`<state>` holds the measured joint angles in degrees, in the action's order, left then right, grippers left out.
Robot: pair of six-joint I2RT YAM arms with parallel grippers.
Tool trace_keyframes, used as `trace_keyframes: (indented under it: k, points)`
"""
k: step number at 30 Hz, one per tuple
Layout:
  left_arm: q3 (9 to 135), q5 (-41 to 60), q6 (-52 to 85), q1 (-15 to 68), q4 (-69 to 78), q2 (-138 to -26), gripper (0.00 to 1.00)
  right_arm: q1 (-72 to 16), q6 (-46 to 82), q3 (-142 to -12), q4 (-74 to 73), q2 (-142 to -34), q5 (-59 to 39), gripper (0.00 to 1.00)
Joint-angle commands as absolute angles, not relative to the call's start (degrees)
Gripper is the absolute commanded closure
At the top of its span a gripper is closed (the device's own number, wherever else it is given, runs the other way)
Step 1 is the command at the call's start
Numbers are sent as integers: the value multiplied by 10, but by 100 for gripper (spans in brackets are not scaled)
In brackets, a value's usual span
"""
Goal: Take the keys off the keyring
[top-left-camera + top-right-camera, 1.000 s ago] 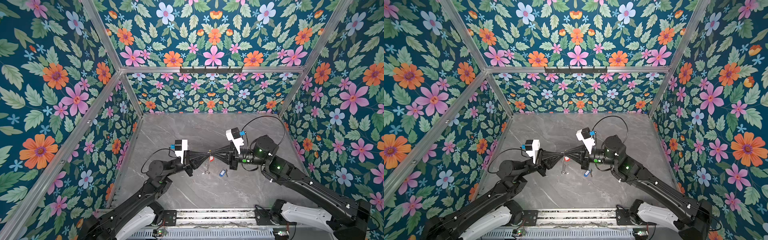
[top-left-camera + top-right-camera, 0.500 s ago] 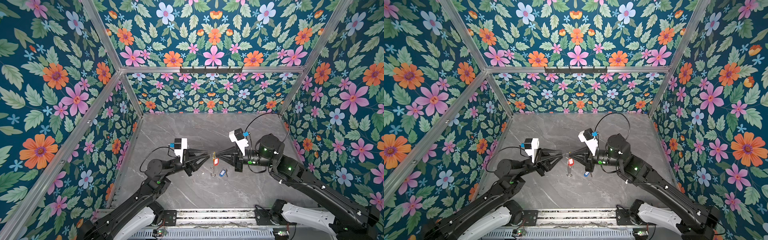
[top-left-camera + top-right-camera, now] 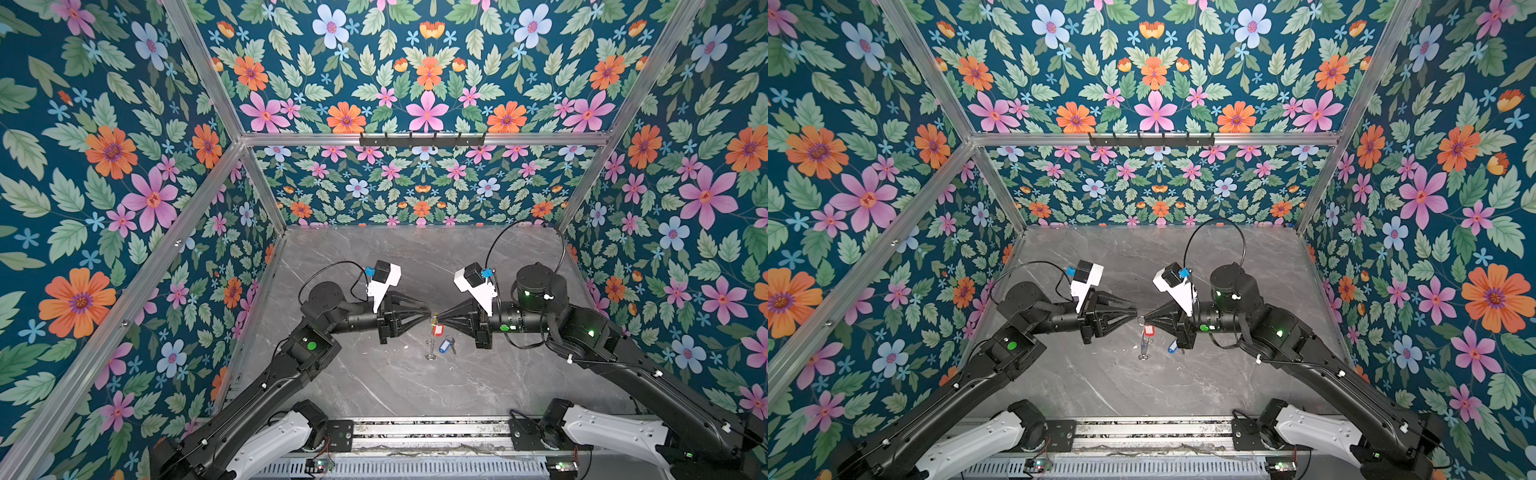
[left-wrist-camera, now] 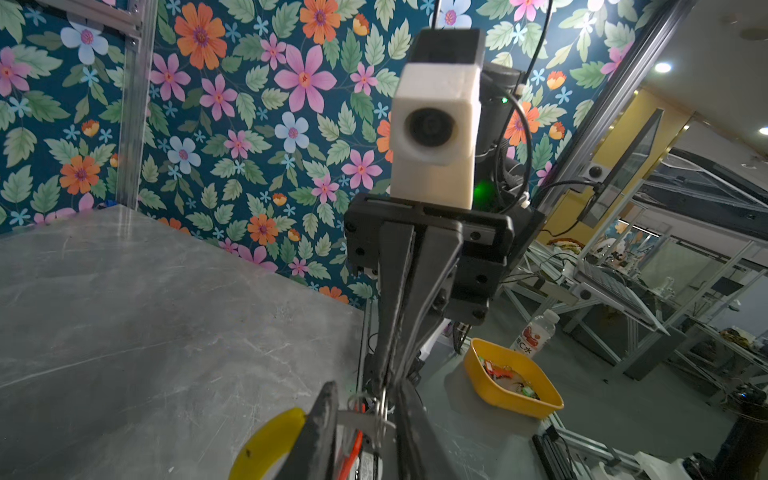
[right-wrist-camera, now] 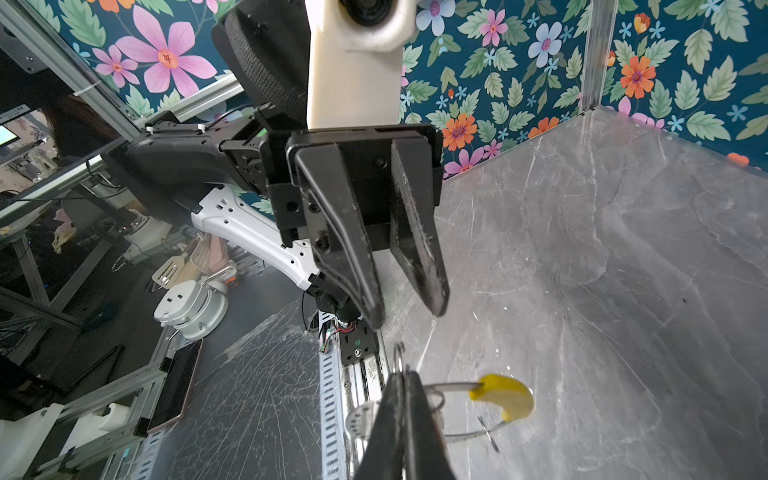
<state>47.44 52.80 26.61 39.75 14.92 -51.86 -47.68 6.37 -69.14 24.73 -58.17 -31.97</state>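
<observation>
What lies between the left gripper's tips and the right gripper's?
The keyring, with the red-tagged key hanging below it; both top views show it.

We see two arms, both matte blk. L claw (image 3: 428, 313) and R claw (image 3: 440, 316) each have two long blk fingers (image 5: 349, 232), wedge-shaped and tapering to the tip, w/ a rough-textured inner face and small blk screws (image 5: 322, 243) near the root. Just behind each claw sits a boxy white cam housing (image 3: 384, 278) w/ a round dark lens, plus a blue plug (image 3: 369, 272) at its back. A thin blk cable (image 3: 324, 270) loops rearward from that plug. Further back from the claws we note round blk joints w/ green lights (image 3: 311, 345), small white clips (image 3: 572, 358), and at the far end white shells (image 3: 270, 440) w/ small holes.
</observation>
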Motion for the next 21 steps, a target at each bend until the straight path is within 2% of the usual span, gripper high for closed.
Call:
trace_keyframes:
  k: [1,5,21]
  points:
    - [486,561,237,397,88,-523,71,-477,52,-700,253,-584,-323,100]
    - [495,589,240,397,90,-540,72,-477,49,-707,255,-590,-327,100]
    - [514,644,247,397,108,-562,100,-478,40,-714,266,-596,-311,100]
